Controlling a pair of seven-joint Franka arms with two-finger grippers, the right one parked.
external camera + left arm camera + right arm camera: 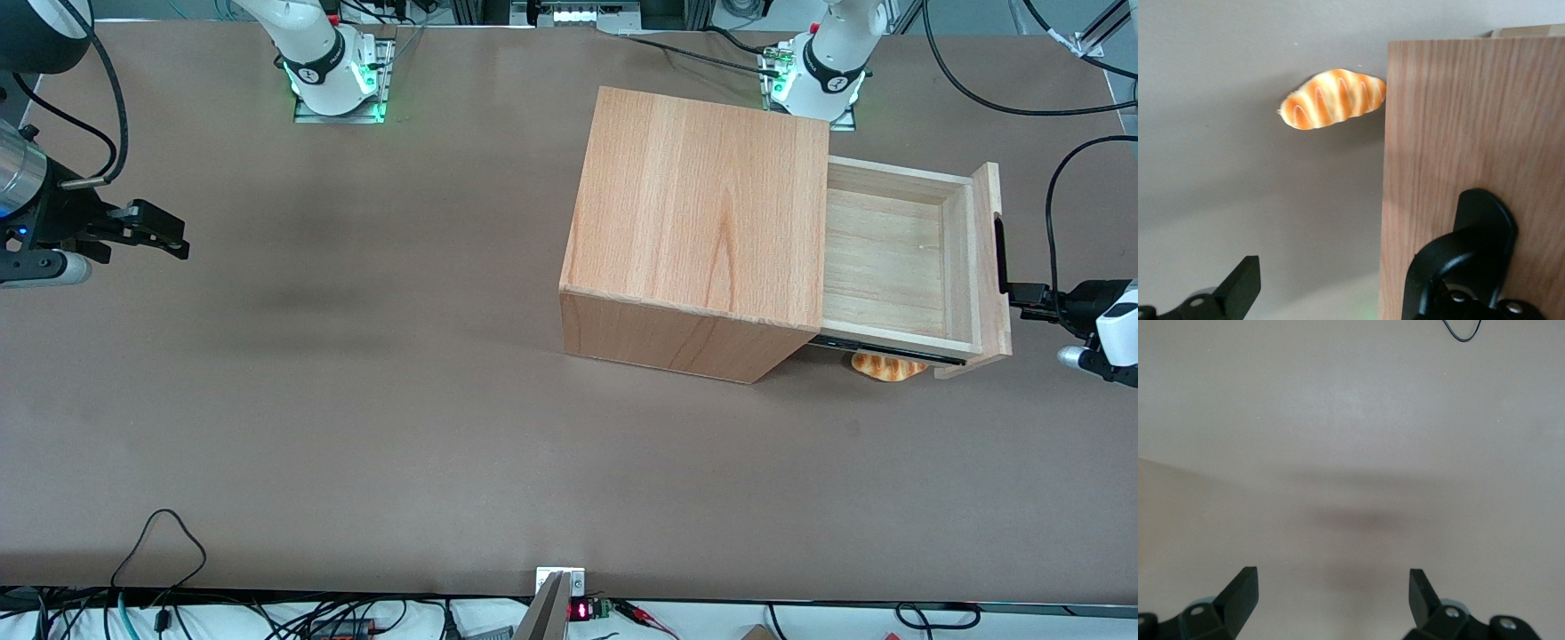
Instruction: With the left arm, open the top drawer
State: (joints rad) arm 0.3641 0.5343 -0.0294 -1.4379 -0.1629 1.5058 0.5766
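Note:
The top drawer (pixel 889 258) stands pulled well out of the wooden casing (pixel 693 213), toward the working arm's end of the table, and its pale plank inside is bare. Its front panel (pixel 990 267) carries the black bar handle (pixel 1000 253). My left gripper (pixel 1024 299) sits just in front of the panel, at the end of the handle nearer the front camera. In the left wrist view the gripper (pixel 1331 288) is open. One finger (pixel 1238 290) hangs over the table past the panel's edge. The other finger (pixel 1426 277) is hooked behind the handle's end (pixel 1486 220). Nothing is between the fingers.
A striped orange bread roll (pixel 889 365) (pixel 1331 99) lies on the brown table (pixel 400 373), under the open drawer's corner nearest the front camera. Cables trail along the table's edges. The arm bases (pixel 822 76) stand at the table's back edge.

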